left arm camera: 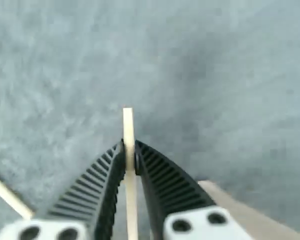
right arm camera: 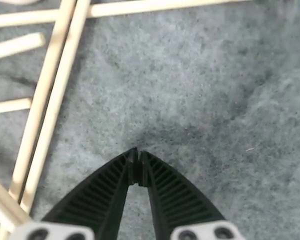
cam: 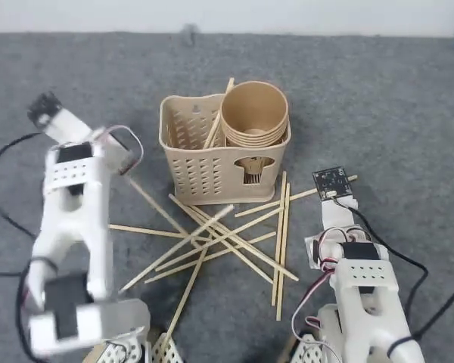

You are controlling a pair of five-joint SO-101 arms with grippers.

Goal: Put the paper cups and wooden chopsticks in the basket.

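The beige basket (cam: 212, 170) stands at mid-table with a stack of paper cups (cam: 254, 113) and a chopstick (cam: 218, 121) inside it. Several wooden chopsticks (cam: 227, 238) lie crossed on the grey carpet in front of it. Left of the basket, my left gripper (cam: 123, 165) (left arm camera: 129, 146) is shut on one chopstick (left arm camera: 128, 125). The chopstick's tip pokes out just past the fingertips, above bare carpet. My right gripper (right arm camera: 138, 153) is shut on nothing and hovers low over the carpet. Two parallel chopsticks (right arm camera: 49, 102) lie close beside it, at the pile's right edge.
The right arm (cam: 359, 280) rises from the near right edge and the left arm (cam: 72, 227) from the near left. Black cables (cam: 7, 219) trail beside both bases. Another chopstick (left arm camera: 7, 197) lies near the left gripper. Open carpet stretches behind and right of the basket.
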